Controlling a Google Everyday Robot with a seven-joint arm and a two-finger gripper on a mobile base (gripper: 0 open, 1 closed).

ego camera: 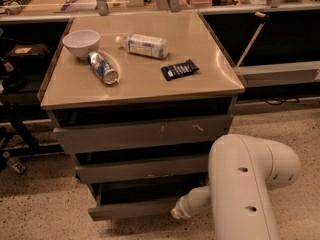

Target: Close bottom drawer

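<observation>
The bottom drawer [132,210] is the narrowest of three grey drawers under the tan table and has a plain front. It stands pulled out, with its dark tray open behind the panel. My white arm [245,184] reaches in low from the right. My gripper [176,213] is at the end of that arm, against the right end of the bottom drawer's front panel.
The middle drawer [142,169] and the scratched top drawer [142,133] also stick out a little. On the table top [150,86] lie a white bowl [81,42], a can [103,68], a plastic bottle [143,45] and a dark snack packet [179,69]. Speckled floor lies around the cabinet.
</observation>
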